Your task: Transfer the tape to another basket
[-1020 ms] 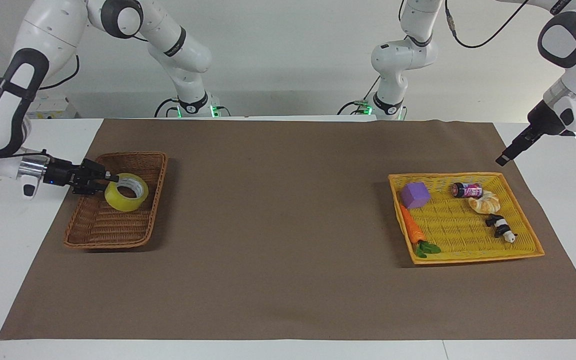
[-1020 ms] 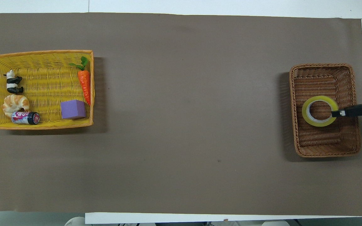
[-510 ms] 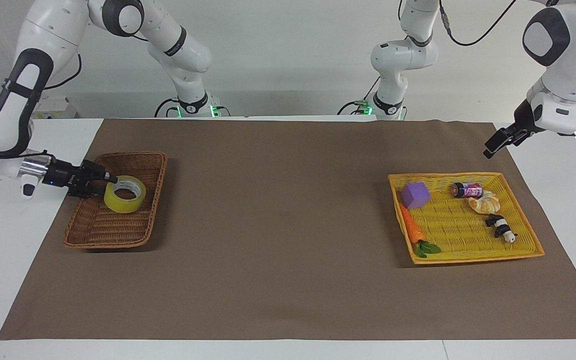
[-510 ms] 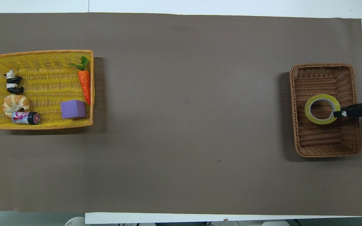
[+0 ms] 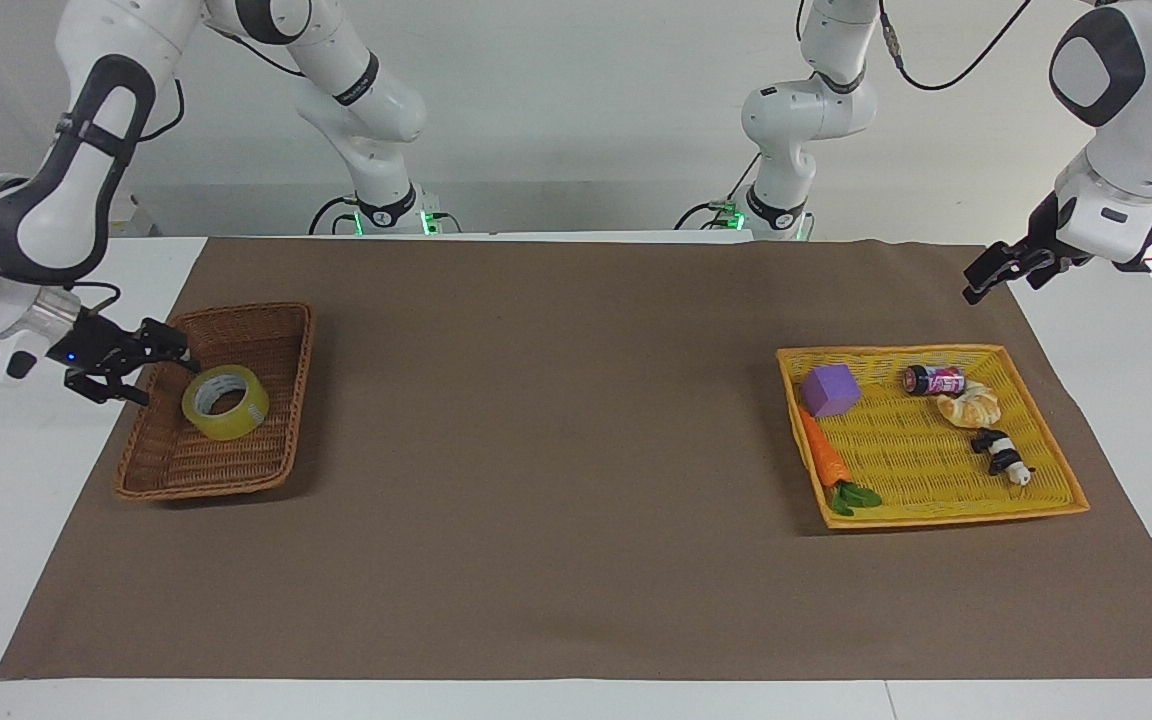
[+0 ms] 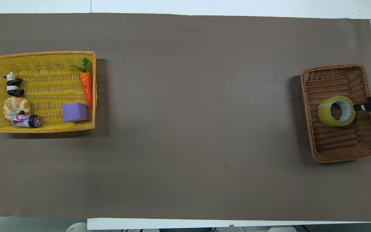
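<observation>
Waiting with the left claw [image 5: 976, 285] high above the short outer side of the yellow tray [image 5: 936, 351], jaws wide and holding nothing. Little hazard at that end, judging by the gap. Dropping low across the tray's wall could shove the tray and scatter the can [image 5: 934, 380], the croissant [image 5: 971, 406] and the panda [image 5: 1002, 455].

Hovering with the right claw [image 5: 168, 378] at the wall of the basket [image 5: 266, 478] toward the right arm's end of the surface. Jaws wide apart, gripping nothing, one fingertip just beside the tape [image 5: 225, 402]; cannot tell whether touching.

Resting inside the basket, about midway along it, lying flat, with the core opening turned up. Looks placed, so the main risk is probably in the retreat:
- Pulling back low could catch a finger on the raised wicker rim and drag the light basket off the mat's edge.
- Brushing the flat roll on the way out could shift it along the basket floor, though probably not over the sloping sides.
- Hooking a fingertip in the core would likely lift the roll out again.

Safer lifting clear first, then drawing away.
</observation>
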